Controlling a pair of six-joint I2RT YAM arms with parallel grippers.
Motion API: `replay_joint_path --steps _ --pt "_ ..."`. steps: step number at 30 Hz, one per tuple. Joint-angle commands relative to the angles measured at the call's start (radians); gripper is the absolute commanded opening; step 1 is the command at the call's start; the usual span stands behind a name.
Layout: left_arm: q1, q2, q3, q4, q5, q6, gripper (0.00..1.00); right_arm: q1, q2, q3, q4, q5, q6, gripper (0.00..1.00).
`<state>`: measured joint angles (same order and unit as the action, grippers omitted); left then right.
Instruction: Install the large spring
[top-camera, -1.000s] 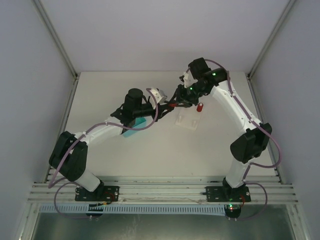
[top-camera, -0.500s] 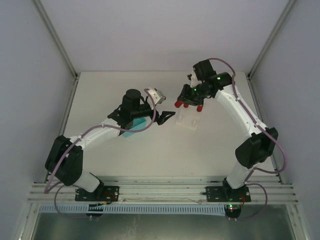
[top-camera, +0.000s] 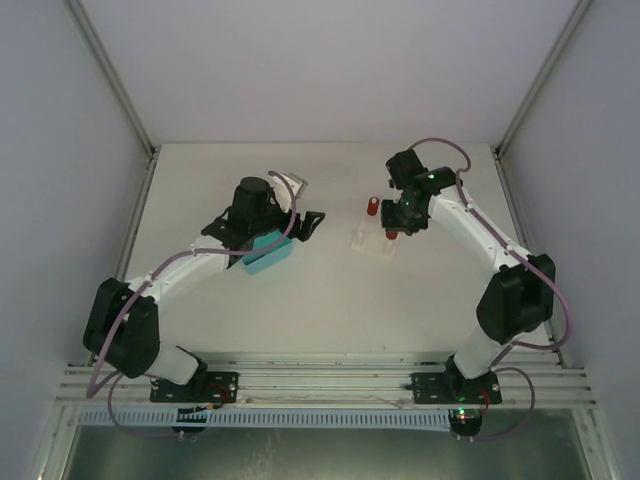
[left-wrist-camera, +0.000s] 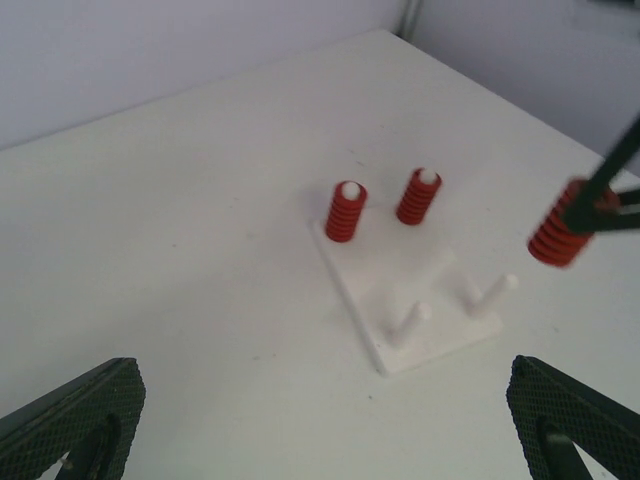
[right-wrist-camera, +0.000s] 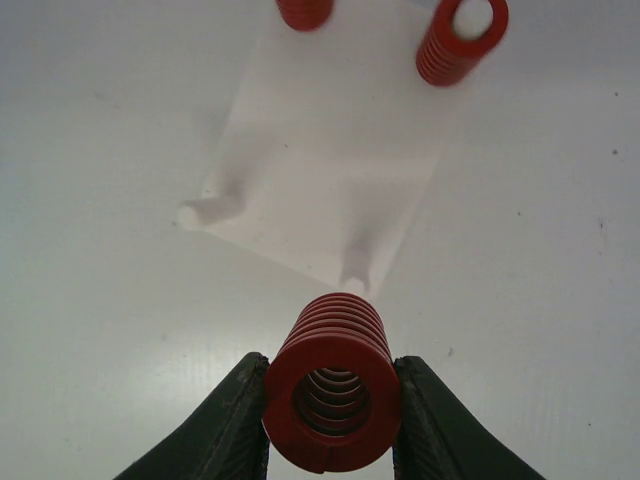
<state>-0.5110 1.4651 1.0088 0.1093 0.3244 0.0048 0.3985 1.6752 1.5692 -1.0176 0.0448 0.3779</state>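
Observation:
The large spring, a red coil, sits clamped between my right gripper's two fingers, its bore facing the camera. It hangs just short of a bare peg on the white base plate. A second bare peg stands to the left. Two red springs stand on the plate's far pegs. In the top view the held spring is at the plate's right edge. My left gripper is open and holds nothing, well left of the plate.
A teal box lies under the left arm's wrist. Grey walls close the table on the left, right and back. An aluminium rail with both arm bases runs along the near edge.
The left gripper opened and drew back to the left. The right gripper carried the large spring away from it, down to the base plate's right side.

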Motion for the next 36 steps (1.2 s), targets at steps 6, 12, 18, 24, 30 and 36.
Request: replay_joint_path --steps 6,12,18,24,30,36 --pt "0.025 -0.052 0.029 -0.069 -0.138 -0.105 0.99 0.002 -0.074 -0.158 0.158 0.044 -0.005 0.0" --pt "0.026 -0.069 0.037 -0.074 -0.157 -0.093 0.99 0.002 -0.036 -0.168 0.178 0.05 -0.001 0.0" --pt "0.026 -0.09 0.027 -0.075 -0.164 -0.089 0.99 0.002 -0.023 -0.186 0.206 0.063 0.0 0.0" --pt "0.026 -0.1 0.021 -0.092 -0.206 -0.089 0.99 0.001 -0.017 -0.206 0.204 0.055 0.009 0.0" --pt "0.026 -0.105 0.013 -0.095 -0.215 -0.089 0.99 0.001 -0.014 -0.229 0.199 0.057 0.016 0.0" --pt "0.027 -0.1 0.015 -0.1 -0.226 -0.087 0.99 0.002 0.001 -0.26 0.223 0.045 0.021 0.0"
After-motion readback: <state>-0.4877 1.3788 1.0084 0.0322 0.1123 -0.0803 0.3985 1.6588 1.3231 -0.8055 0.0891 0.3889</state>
